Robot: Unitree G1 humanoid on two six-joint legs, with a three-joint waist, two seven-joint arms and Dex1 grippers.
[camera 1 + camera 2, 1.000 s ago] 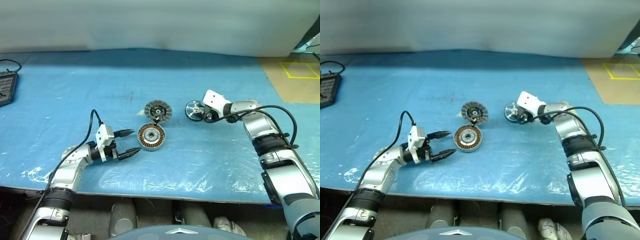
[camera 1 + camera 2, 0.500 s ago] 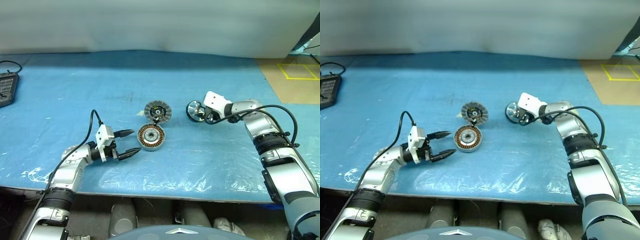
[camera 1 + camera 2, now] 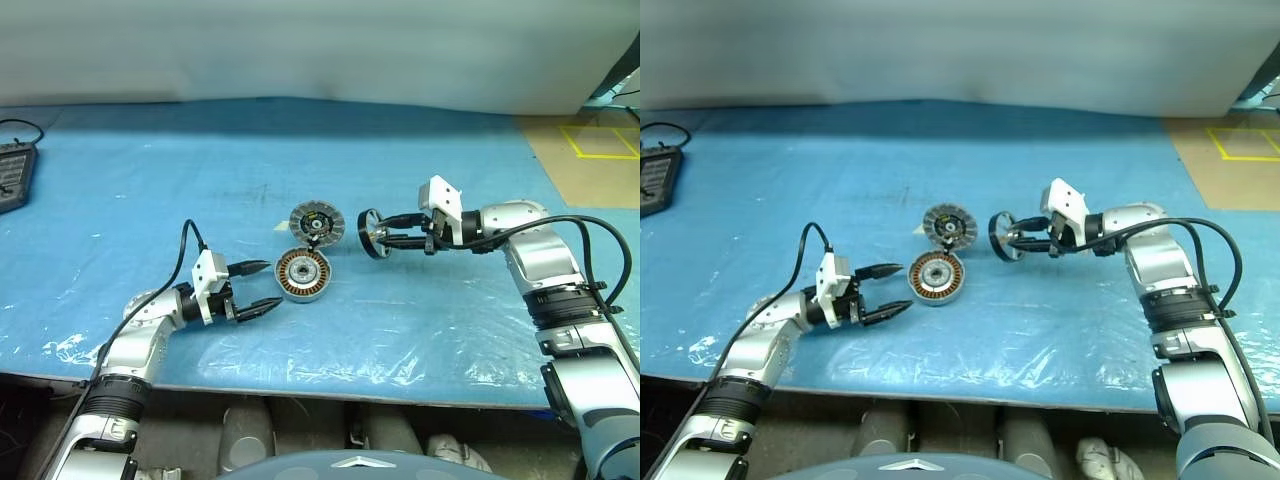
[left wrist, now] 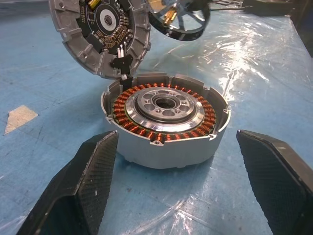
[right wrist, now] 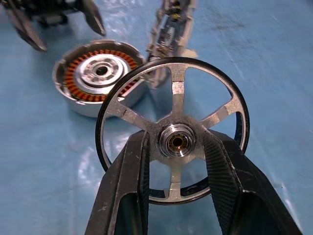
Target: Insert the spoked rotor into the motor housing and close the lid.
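Note:
My right gripper (image 3: 386, 238) is shut on the spoked rotor (image 5: 174, 140), a dark-rimmed silver wheel, with one finger on each side of its hub. The rotor hangs on edge above the table, just right of the lid (image 3: 316, 222). The lid is a grey ribbed disc that stands tilted up behind the motor housing (image 3: 302, 274). The housing is a short silver cylinder lying open, with its copper windings (image 4: 132, 100) showing. My left gripper (image 3: 268, 283) rests open just left of the housing, one finger (image 4: 80, 188) on each side of the housing's near face, touching nothing.
The table is covered in crinkled blue plastic sheet (image 3: 420, 320). A black device (image 3: 14, 172) with a cable lies at the far left edge. At the back right is a tan surface with yellow tape (image 3: 600, 142). The table's front edge (image 3: 330, 388) runs close below the arms.
My right gripper has lifted the rotor off the table, swung it left toward the lid and housing, and turned it a little. The left gripper has stayed still.

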